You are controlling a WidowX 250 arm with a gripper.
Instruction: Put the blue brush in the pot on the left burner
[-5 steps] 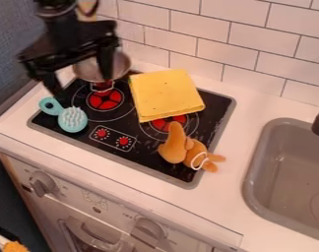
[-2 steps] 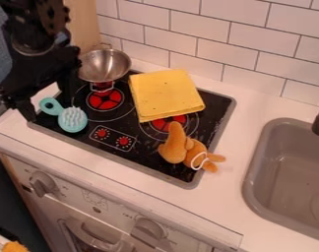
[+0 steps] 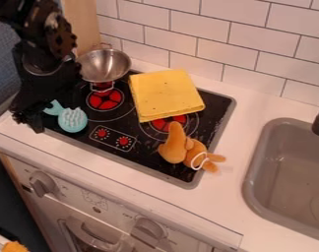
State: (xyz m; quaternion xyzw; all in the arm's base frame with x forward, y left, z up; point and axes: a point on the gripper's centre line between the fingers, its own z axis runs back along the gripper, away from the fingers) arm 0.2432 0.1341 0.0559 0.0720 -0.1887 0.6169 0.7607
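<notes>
The claw (image 3: 38,119) is positioned at the handle (image 3: 53,109) of the blue brush (image 3: 73,121) on the stovetop (image 3: 146,155); it is spread wide open.

Before you, the white table (image 3: 218,197) holds a black stove (image 3: 143,152). On the stove you see the brush (image 3: 73,120) front left, the pot (image 3: 104,66) back left, the cloth (image 3: 165,93) partly over a burner (image 3: 182,119), and the orange toy (image 3: 170,150) front right.

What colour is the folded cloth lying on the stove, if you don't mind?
The folded cloth is yellow with small dark specks, seen in the camera view.
</notes>
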